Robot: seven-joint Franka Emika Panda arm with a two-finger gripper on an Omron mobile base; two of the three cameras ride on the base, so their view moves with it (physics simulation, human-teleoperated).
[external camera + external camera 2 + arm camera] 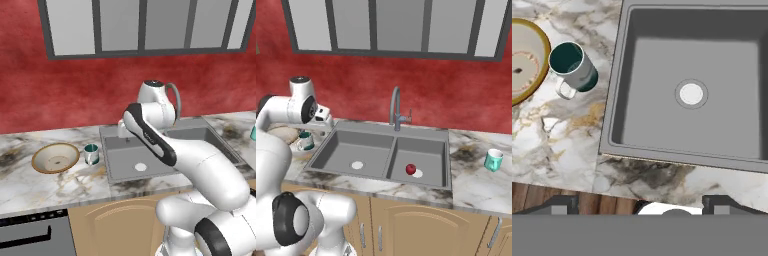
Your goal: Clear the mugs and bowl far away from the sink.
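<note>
Two mugs, one bowl and one two-basin sink (pixel 381 155) make up the scene; the dark teal mug (pixel 91 153) stands upright on the marble counter (pixel 30 185) just left of the sink, and the tan-rimmed bowl (pixel 55 157) sits just beyond it, close but not clearly touching; the mint-green mug (pixel 494 160) stands alone on the counter well to the right of the sink. One curved tap (pixel 396 107) rises behind the basins, and one small red fruit (pixel 411 169) lies in the right basin. The white arm reaches over the left basin with its gripper (pixel 639 202) spread wide and holding nothing; the hand view looks straight down on the basin and the teal mug. Nothing appears cleared yet. Risks, as a judgement: coming down on the teal mug off-centre could tip it or knock it into the bowl, since the two sit so close; a grip on the thin rim may slip; dragging the mug rightward could drop it into the basin.
</note>
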